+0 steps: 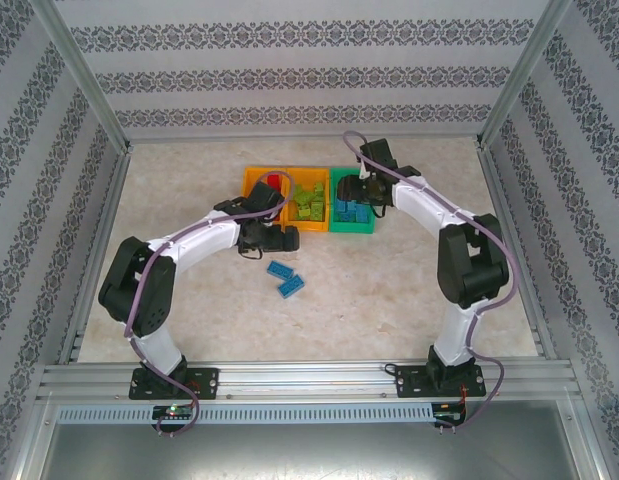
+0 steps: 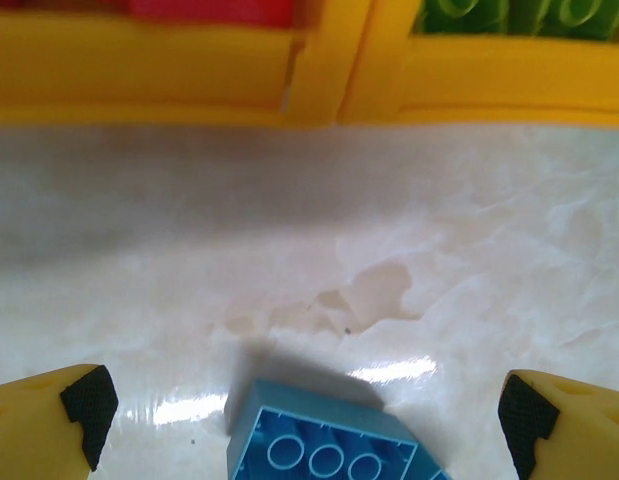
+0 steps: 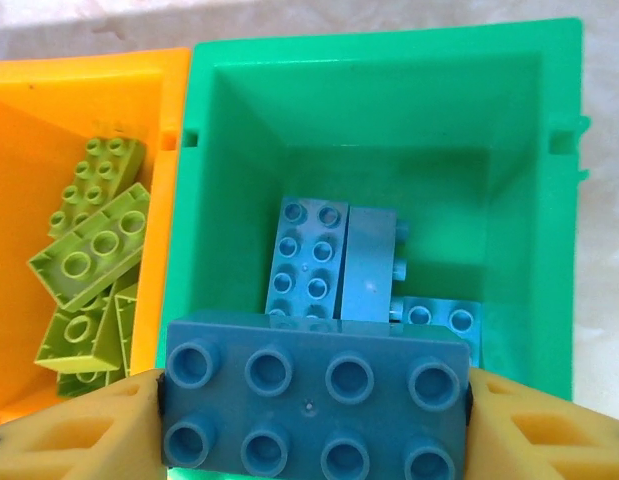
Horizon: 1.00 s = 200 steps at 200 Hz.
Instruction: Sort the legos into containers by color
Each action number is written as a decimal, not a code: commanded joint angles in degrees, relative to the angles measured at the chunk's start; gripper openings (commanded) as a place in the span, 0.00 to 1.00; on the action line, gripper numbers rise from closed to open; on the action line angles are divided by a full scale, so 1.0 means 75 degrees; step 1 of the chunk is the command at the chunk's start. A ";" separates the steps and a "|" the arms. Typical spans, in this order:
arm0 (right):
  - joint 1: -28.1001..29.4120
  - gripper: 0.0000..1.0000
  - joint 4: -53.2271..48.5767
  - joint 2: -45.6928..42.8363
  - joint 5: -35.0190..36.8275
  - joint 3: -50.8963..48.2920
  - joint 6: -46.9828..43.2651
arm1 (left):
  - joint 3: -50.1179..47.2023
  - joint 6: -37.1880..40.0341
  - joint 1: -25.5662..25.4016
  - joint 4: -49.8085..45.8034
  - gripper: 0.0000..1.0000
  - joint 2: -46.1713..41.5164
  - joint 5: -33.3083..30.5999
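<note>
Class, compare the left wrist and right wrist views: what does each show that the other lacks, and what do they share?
Left wrist: the open left pincer by a loose blue brick on the table, plus the orange bin with red inside. Right wrist: the right pincer shut on the held blue brick over the green bin of other blue bricks. Both: the orange bin of lime bricks.

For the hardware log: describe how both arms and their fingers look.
The left arm and right arm have white links, bulky black joints and a lilac cable running along them. The left fingers are yellow with black pads; the right fingers are yellow with triangular hollows.
</note>
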 commanded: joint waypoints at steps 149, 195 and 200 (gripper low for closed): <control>-0.0033 0.72 -0.0445 0.0219 0.0039 0.0239 0.0191 | -0.0361 -0.1712 -0.0869 -0.0784 0.99 0.0114 0.0241; -0.0034 0.77 -0.0442 0.0182 0.0012 0.0161 0.0072 | -0.0219 -0.2177 -0.0857 -0.0611 0.94 0.0413 0.0268; -0.0036 0.78 -0.0433 0.0175 0.0014 0.0150 0.0064 | -0.0204 -0.2216 -0.0857 -0.0591 0.93 0.0424 0.0238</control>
